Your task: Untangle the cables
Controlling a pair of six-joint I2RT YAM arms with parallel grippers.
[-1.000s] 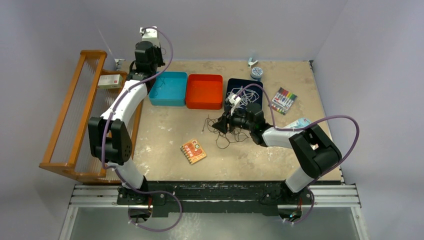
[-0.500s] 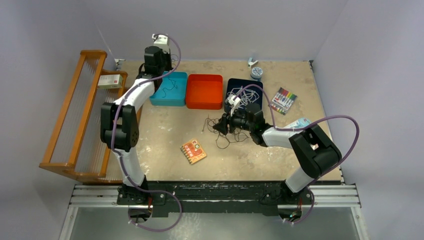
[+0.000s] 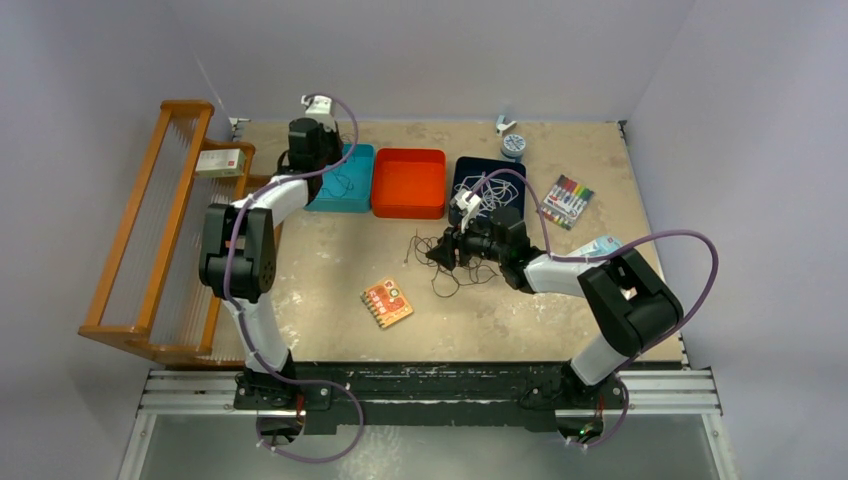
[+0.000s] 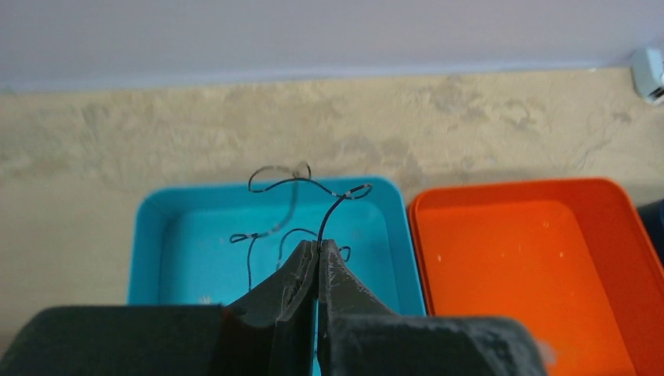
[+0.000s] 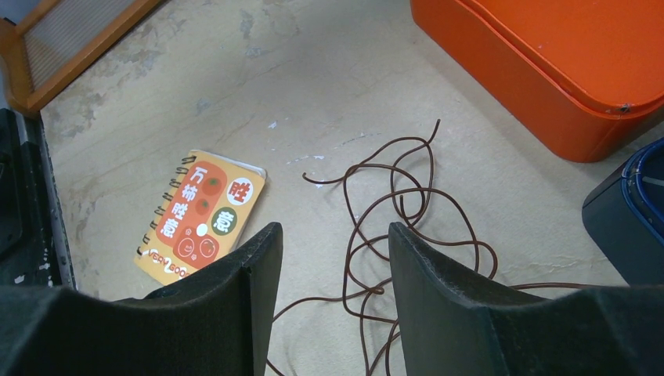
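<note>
My left gripper (image 4: 318, 244) is shut on a thin black cable (image 4: 329, 211) and holds it over the blue bin (image 4: 153, 235); the cable's loops hang above and into the bin. In the top view the left gripper (image 3: 322, 168) sits over the blue bin. My right gripper (image 5: 335, 235) is open and empty, low over a tangle of thin dark brown cable (image 5: 407, 204) on the table. That tangle also shows in the top view (image 3: 440, 272), just left of the right gripper (image 3: 440, 250). White cables (image 3: 492, 190) lie in the dark navy bin (image 3: 470, 165).
An orange bin (image 3: 408, 182) stands between the blue and navy bins. A small orange spiral notebook (image 3: 387, 303) lies at mid-front, also in the right wrist view (image 5: 200, 215). A marker set (image 3: 568, 200), a tape roll (image 3: 513, 145) and a wooden rack (image 3: 150, 230) are around the edges.
My left arm has moved mainly down towards the blue bin, carrying the black cable. The right arm has barely moved.
</note>
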